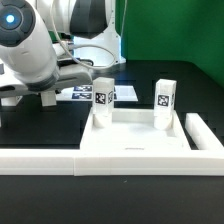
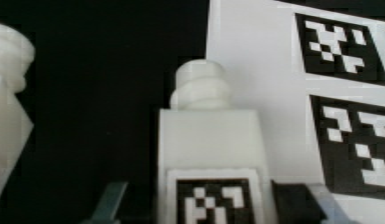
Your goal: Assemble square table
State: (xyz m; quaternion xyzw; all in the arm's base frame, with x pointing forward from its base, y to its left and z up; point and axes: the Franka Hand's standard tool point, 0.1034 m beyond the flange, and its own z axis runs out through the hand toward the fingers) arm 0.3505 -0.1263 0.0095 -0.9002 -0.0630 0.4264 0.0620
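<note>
- The fingers [image 2: 114,203] straddle the loose leg [image 2: 210,140] on the exterior view's left, one on each side of it. They are closed and already clamped on it, so the lift is the next step.
- Lying flat on the black counter [image 1: 40,125], this leg points its threaded peg [image 2: 203,82] away from the wrist. Its tagged end sits between the fingers. A square hold on the flat sides should keep it from twisting as it lifts.
- Just beside it lies a second loose leg [image 2: 11,90], apart from it by a strip of counter. Lifting straight up looks the safest way to avoid nudging that one.
- On the other side lies the marker board [image 2: 295,100], partly under the leg.
- Further right, the square slab [image 1: 135,135] lies flat inside the white rail [image 1: 40,160].
- Two legs stand upright at its far corners, the left standing leg [image 1: 103,98] and the right standing leg [image 1: 165,98]. Whether they are fully screwed home cannot be told.
- Judging from that, the near corners take the remaining legs. The held leg must be turned peg-down and carried across the counter to the slab, clear of the standing pair.
</note>
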